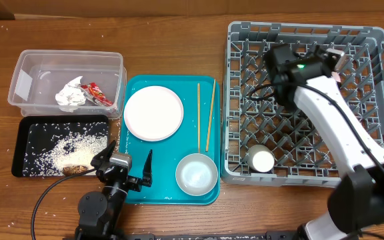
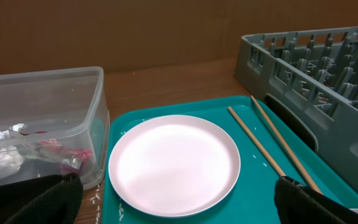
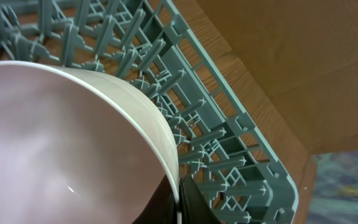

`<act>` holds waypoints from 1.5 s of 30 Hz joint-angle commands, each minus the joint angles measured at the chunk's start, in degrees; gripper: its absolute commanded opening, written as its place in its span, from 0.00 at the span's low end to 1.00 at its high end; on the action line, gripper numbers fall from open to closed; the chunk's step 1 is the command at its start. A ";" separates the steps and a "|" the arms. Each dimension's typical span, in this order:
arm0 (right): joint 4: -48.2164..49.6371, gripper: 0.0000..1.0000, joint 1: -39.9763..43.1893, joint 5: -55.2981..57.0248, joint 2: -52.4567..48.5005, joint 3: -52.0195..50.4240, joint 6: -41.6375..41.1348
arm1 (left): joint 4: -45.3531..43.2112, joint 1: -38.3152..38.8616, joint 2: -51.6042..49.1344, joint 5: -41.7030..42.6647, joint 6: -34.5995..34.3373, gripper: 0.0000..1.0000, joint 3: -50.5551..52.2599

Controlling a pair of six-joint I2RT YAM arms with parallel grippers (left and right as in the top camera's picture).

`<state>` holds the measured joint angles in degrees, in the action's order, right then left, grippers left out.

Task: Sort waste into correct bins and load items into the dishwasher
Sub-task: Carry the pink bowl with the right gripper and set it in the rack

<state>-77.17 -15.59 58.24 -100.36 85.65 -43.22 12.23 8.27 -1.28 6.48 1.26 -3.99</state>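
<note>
Jaws: right gripper (image 3: 179,205) clamped on the rim of the pink bowl (image 3: 61,143); left gripper (image 1: 132,148) wide open, nothing in it
Dish rack (image 1: 231,100): bowl's up over its far right corner
Plate (image 1: 153,113): far left of the teal tray (image 1: 165,181), dead ahead of the left jaws, so left arm's way closer
Chopsticks (image 1: 199,113): lying near-to-far along the tray's right edge

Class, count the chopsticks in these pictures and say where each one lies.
2. Both lie on the teal tray, right of the plate: one chopstick nearer the plate, the other chopstick nearer the dish rack. None looks hidden.
</note>
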 commanded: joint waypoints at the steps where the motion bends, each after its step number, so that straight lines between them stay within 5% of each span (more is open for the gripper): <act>1: 0.13 0.04 -0.57 3.85 -3.23 -0.28 0.20 | -0.04 0.37 0.57 0.59 -0.35 1.00 0.22; 19: -0.96 0.11 -12.68 1.77 -7.41 -0.31 0.17 | -0.04 0.37 0.57 0.59 -0.35 1.00 0.22; 21: -3.06 0.04 -13.66 5.68 -7.41 -0.17 0.09 | -0.04 0.37 0.57 0.59 -0.35 1.00 0.22; 30: -5.68 0.04 -10.32 11.17 -7.39 0.74 -2.49 | -0.04 0.37 0.57 0.59 -0.35 1.00 0.22; 39: -6.05 0.04 -4.90 2.03 -7.34 1.64 -2.47 | -0.04 0.37 0.57 0.59 -0.35 1.00 0.22; 45: -8.35 0.04 -7.43 -7.91 -4.98 13.07 -2.47 | -0.04 0.37 0.57 0.59 -0.35 1.00 0.22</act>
<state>-85.62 -21.21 57.71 -107.55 90.78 -44.95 12.21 8.27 -1.26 6.48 1.26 -3.99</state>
